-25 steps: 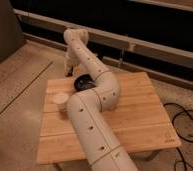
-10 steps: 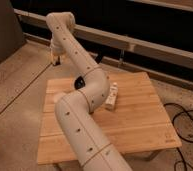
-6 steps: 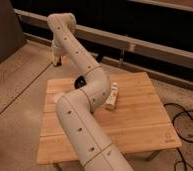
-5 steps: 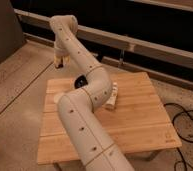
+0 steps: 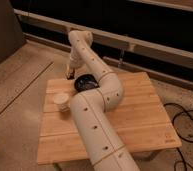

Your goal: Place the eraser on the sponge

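My gripper hangs from the arm's wrist over the far left edge of the wooden table, just left of a dark bowl. Its fingers are shut. A small dark patch sits at their tip, and I cannot tell whether it is the eraser or part of the fingers. No eraser shows elsewhere on the table. The sponge is out of view, possibly behind the arm.
A white cup stands at the table's left side, in front of the gripper. The thick cream arm crosses the table's middle from the near edge and hides what lies behind it. Cables lie on the floor at right.
The arm's upper joint has swung right and come down from its raised pose. The gripper is now lower, close to the table's far left edge beside the bowl. A cream block near the elbow is now hidden.
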